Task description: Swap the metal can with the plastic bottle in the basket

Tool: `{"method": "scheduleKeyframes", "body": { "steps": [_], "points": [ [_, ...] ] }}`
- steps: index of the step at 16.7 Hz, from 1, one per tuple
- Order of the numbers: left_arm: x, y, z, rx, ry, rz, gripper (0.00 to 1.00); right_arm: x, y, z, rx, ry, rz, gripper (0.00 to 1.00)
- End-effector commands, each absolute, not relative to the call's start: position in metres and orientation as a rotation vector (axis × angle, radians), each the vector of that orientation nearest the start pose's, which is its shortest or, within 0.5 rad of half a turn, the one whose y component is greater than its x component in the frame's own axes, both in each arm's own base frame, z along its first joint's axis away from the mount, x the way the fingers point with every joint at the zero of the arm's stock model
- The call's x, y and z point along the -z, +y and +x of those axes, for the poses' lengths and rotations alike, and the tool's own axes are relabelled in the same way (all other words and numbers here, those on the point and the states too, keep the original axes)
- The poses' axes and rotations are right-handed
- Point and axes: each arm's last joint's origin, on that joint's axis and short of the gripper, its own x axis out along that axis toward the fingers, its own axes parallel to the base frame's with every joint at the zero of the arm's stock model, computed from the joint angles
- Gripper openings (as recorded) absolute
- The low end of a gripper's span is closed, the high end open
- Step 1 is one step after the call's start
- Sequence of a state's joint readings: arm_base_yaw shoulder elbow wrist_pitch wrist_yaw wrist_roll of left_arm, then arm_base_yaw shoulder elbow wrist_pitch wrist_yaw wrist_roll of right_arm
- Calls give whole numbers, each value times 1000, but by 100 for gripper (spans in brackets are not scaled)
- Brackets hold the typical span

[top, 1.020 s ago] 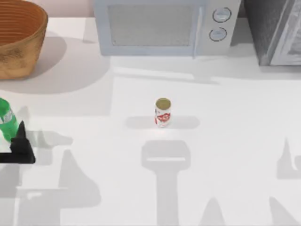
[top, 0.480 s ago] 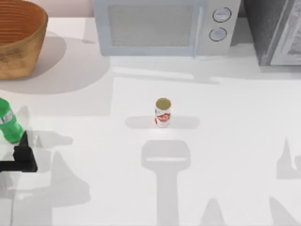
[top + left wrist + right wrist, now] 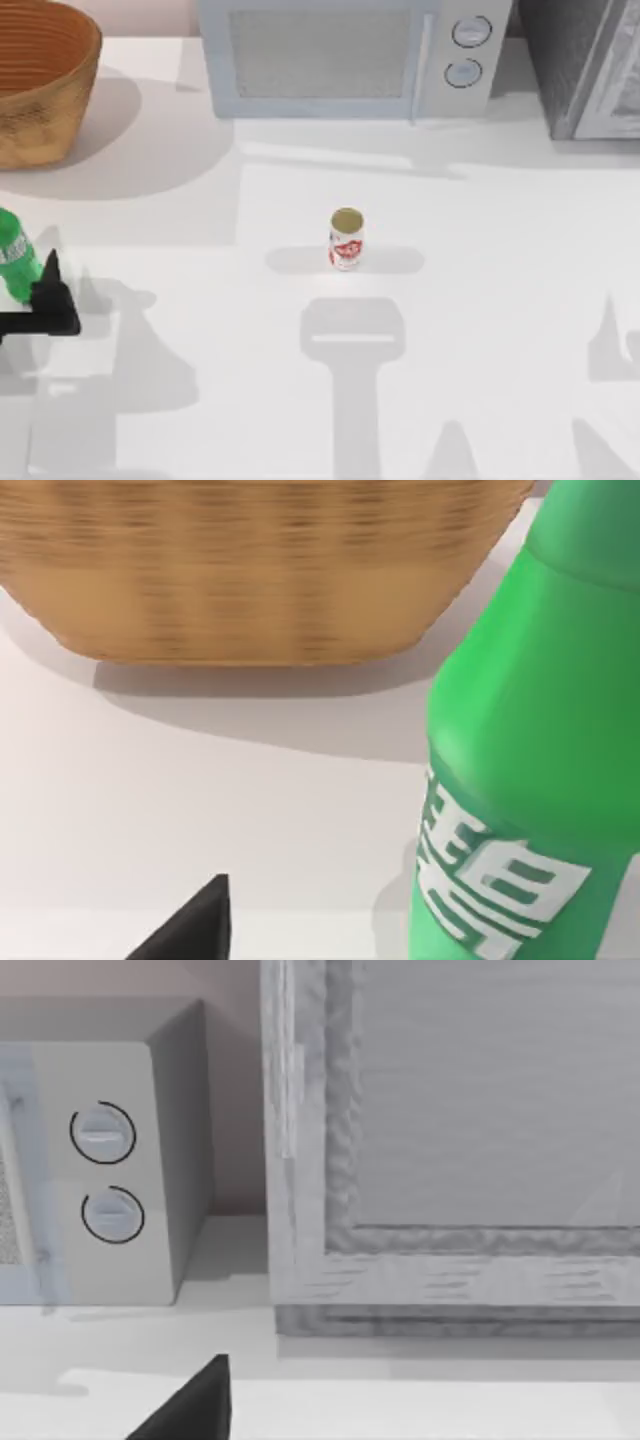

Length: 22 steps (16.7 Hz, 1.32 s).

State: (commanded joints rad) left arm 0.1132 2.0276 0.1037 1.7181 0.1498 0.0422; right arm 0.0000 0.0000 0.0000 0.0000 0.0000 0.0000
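The green plastic bottle (image 3: 14, 264) stands on the table at the far left edge, in front of the basket (image 3: 45, 85). In the left wrist view the plastic bottle (image 3: 530, 760) stands close up, with the basket (image 3: 260, 570) behind it. My left gripper (image 3: 45, 300) is open, just right of and in front of the bottle; one black fingertip (image 3: 198, 925) shows clear of it. The metal can (image 3: 346, 240), white with red markings and a tan top, stands upright at mid-table, far from both grippers. One fingertip (image 3: 195, 1405) of my open right gripper shows in the right wrist view.
A microwave (image 3: 350, 55) stands along the back, and a grey cabinet (image 3: 590, 65) is at the back right. Open tabletop lies around the can. The right wrist view faces the microwave's dials (image 3: 105, 1175) and the cabinet (image 3: 450, 1140).
My left gripper dropped toward the front edge, then came back up beside the bottle. The bottle shifted only slightly. The can has not moved.
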Motion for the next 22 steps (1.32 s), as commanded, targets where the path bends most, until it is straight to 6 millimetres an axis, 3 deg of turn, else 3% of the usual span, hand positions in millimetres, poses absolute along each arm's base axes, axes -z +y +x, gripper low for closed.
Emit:
{"method": "scheduleKeyframes", "body": {
  "steps": [9,16,22],
  "points": [
    [-60,19,240,19,201,2,100,-160,-1,106,0,0,0,100],
    [-59,19,245,19,201,2,100,-160,-1,106,0,0,0,100],
    [-59,19,245,19,201,2,55,-160,-1,106,0,0,0,100]
  ]
}}
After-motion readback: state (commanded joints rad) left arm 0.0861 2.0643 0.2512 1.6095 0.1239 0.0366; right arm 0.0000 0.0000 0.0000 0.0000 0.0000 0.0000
